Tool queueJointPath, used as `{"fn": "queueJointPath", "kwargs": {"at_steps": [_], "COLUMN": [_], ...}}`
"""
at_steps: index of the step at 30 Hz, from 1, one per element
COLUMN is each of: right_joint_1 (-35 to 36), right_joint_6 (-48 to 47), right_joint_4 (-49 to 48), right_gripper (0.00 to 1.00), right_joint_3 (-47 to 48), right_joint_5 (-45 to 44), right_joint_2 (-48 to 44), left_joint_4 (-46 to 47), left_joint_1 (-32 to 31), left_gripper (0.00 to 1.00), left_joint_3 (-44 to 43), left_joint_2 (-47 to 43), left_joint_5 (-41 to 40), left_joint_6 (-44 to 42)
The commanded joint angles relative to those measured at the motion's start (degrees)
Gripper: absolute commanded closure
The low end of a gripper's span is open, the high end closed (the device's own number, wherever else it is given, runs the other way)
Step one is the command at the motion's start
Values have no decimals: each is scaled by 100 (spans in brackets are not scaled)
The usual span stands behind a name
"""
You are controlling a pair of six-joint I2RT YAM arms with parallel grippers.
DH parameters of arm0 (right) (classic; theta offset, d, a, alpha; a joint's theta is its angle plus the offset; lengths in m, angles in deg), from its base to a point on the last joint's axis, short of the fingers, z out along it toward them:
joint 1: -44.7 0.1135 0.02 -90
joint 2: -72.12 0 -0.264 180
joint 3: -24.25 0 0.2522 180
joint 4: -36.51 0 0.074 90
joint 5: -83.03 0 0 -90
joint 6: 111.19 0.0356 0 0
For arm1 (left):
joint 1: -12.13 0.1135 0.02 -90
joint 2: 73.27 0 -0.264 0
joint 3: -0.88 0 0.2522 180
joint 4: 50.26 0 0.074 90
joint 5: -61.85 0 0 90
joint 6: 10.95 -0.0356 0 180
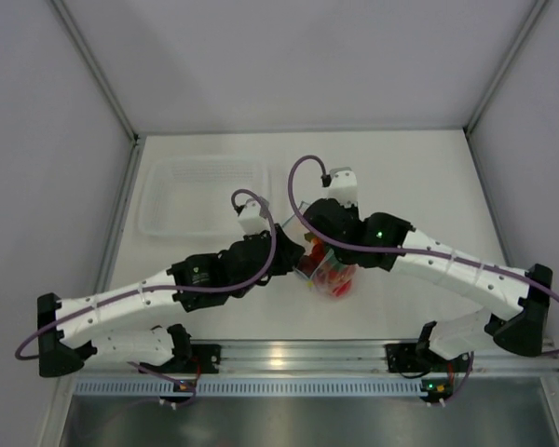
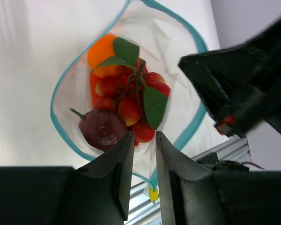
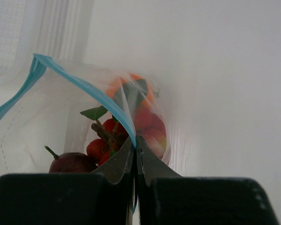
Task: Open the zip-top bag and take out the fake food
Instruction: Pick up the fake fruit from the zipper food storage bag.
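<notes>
The left gripper (image 2: 144, 140) had its jaws slightly apart astride the near teal rim of the zip-top bag (image 2: 178, 105), unclamped; the right gripper (image 3: 135, 145) was pinched tight on the opposite rim. The bag stood mid-table (image 1: 401, 177), mouth gaping, with the fake food (image 2: 126, 101) inside. A clear tray (image 1: 200, 196) lay beyond, far left.

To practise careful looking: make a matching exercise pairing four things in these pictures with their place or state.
1. small clear soft plastic zip-top bag
2. round orange plastic toy fruit
3. dark purple-brown round plastic fruit
4. rigid clear rectangular plastic tray

a. nearest the bag's mouth
b. apart from the bag, empty
c. mouth spread open
d. deepest inside the bag

Pairs: 1-c, 2-d, 3-a, 4-b
</notes>
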Motion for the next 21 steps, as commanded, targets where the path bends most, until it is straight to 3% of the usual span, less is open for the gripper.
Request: {"fn": "queueJointPath", "kwargs": {"at_steps": [1,11,21], "right_joint_1": [157,482,666], "right_joint_6": [421,791,1046], "right_joint_4": [-771,-658,-446], "right_gripper": [100,100,100], "right_joint_3": [-233,-472,-322], "right_joint_5": [-331,-1060,-1677], "right_joint_2": [-473,-527,-122], "left_joint_4": [-16,-42,-51], "left_joint_1": [-22,4,92], "left_gripper": [68,68,62], "left_joint_3": [-49,-102,610], "left_joint_2": [280,1142,582], "left_joint_5": [-531,-356,629], "left_joint_6": [566,505,794]}}
